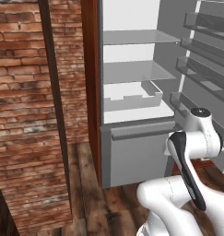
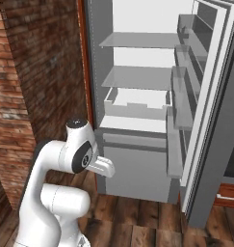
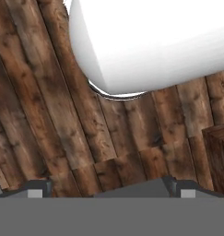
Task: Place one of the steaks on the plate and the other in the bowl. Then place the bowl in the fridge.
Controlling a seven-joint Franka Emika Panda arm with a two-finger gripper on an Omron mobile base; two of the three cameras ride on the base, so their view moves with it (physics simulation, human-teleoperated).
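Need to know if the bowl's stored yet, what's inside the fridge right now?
The fridge stands open with bare shelves and a drawer, no bowl. The lower compartment stays closed, contents hidden.

No text, label, brand, number or sign can be read anywhere in these pictures. The fridge [image 1: 132, 92] shows plain grey shelves and door bins with no lettering, and the brick wall [image 1: 21, 115] beside the fridge carries no marks either.
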